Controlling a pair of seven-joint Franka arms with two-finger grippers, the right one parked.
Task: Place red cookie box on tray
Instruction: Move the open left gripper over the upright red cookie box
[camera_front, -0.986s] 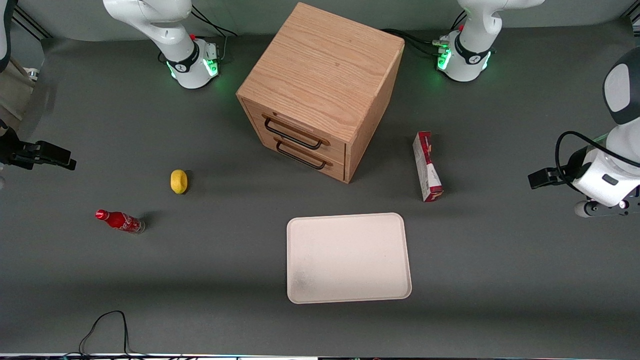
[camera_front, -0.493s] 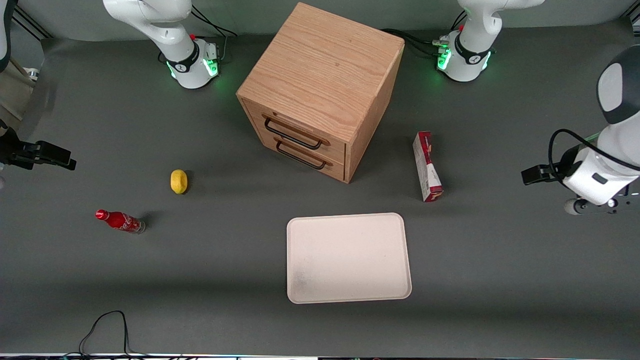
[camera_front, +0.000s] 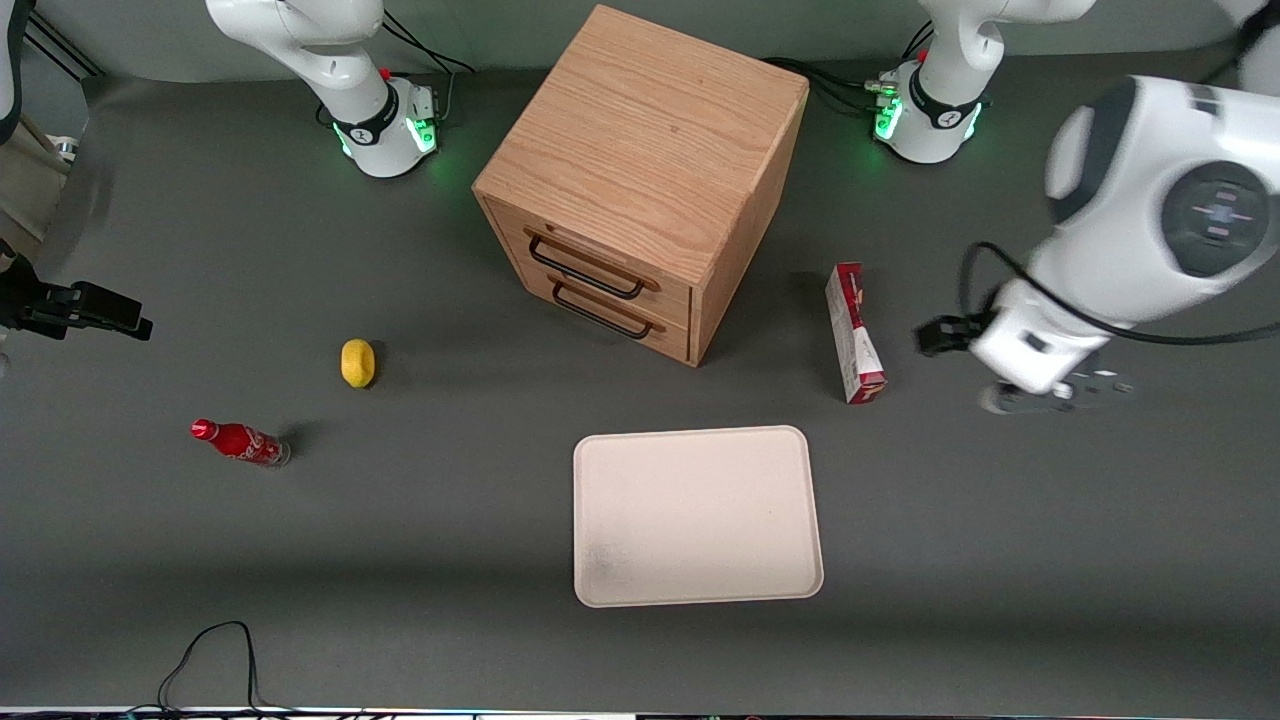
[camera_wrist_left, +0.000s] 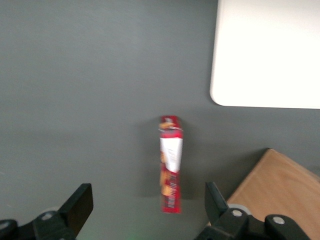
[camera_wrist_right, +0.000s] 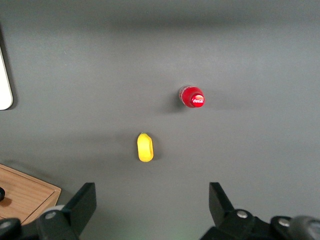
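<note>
Tabletop (camera_front: 1000, 560) in dark grey is carrying everything, and the biggest thing on it is the wooden drawer cabinet (camera_front: 640, 150) with two dark handles on its front, sitting farther from the front camera than the rest. Nearer that camera, the tray (camera_front: 697, 517) is lying flat, cream-white, with nothing on it. My left arm is reaching in from the working arm's end of the table, and my gripper (camera_wrist_left: 145, 212) is hanging above the table near the red cookie box (camera_front: 855, 333), apart from it and not touching it; its fingers (camera_wrist_left: 80, 205) are standing spread wide, pinching nothing, and in the wrist view the box (camera_wrist_left: 171, 170) is showing in the gap between them. That box is lying on the table just beside the cabinet, on the working arm's side, slim and long, with one end pointing toward the tray's corner; it is sitting near the tray but clear of its rim. Toward the parked arm's end, a small red cola bottle (camera_front: 238, 441) and a yellow lemon (camera_front: 357, 362) are lying near each other
</note>
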